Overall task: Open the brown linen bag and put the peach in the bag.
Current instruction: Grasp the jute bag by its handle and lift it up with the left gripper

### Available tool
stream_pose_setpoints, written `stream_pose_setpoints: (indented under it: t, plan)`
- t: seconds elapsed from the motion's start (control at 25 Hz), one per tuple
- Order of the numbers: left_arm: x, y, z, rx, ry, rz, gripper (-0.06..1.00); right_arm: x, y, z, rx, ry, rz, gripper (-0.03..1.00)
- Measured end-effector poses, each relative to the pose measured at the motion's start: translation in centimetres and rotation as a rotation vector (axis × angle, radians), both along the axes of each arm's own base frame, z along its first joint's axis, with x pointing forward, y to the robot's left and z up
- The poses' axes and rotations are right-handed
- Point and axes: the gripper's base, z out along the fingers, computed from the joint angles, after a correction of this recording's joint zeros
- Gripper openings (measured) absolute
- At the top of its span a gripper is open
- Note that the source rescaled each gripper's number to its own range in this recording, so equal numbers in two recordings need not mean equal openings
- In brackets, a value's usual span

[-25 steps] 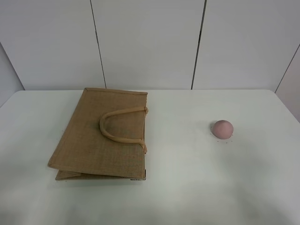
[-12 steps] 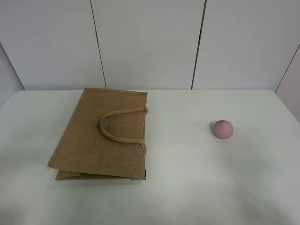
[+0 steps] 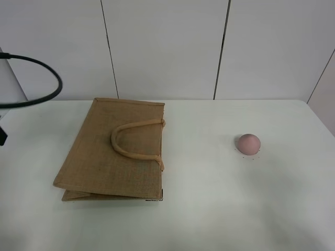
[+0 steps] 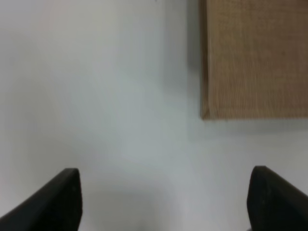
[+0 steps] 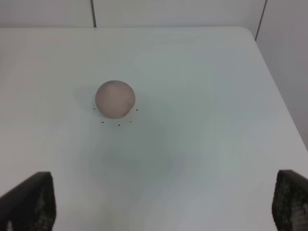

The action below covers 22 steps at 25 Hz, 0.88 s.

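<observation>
Orientation: you've got the brown linen bag [image 3: 112, 149] lying flat on the left half of the white table [image 3: 209, 204], long axis running near-to-far w/ a slight slant. Its handle edge faces right toward the peach [image 3: 248, 143], which sits well apart on the right half. Bag's a coarse-woven tan rectangle w/ a lighter rope-like handle [image 3: 125, 149] looped on top & a folded gusset at the near end; peach is a smooth dusty-pink ball. Ur left gripper [image 4: 163, 197] near a bag corner & right gripper [image 5: 161, 199] short of the peach both show jaws spread wide apart.
</observation>
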Motion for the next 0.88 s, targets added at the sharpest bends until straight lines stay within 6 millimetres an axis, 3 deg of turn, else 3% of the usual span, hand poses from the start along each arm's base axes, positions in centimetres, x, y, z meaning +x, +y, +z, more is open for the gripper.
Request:
stream_pose_setpoints:
  t: [0.28, 0.52, 0.64, 0.88]
  plan:
    - [9.4, -0.2, -1.9, 0.002, 0.105, 0.0, 1.0, 0.0, 0.0, 0.0, 0.0, 0.0, 0.0, 1.0]
    - [15.4, -0.9, -3.9, -0.013, 0.135, 0.003, 1.0, 0.0, 0.0, 0.0, 0.0, 0.0, 0.0, 1.0]
    - [17.4, -2.8, -5.1, -0.028, 0.157, -0.017, 1.0, 0.0, 0.0, 0.0, 0.0, 0.0, 0.0, 1.0]
    - [19.5, -9.0, -7.4, -0.05, 0.201, -0.059, 1.0, 0.0, 0.0, 0.0, 0.0, 0.0, 0.0, 1.0]
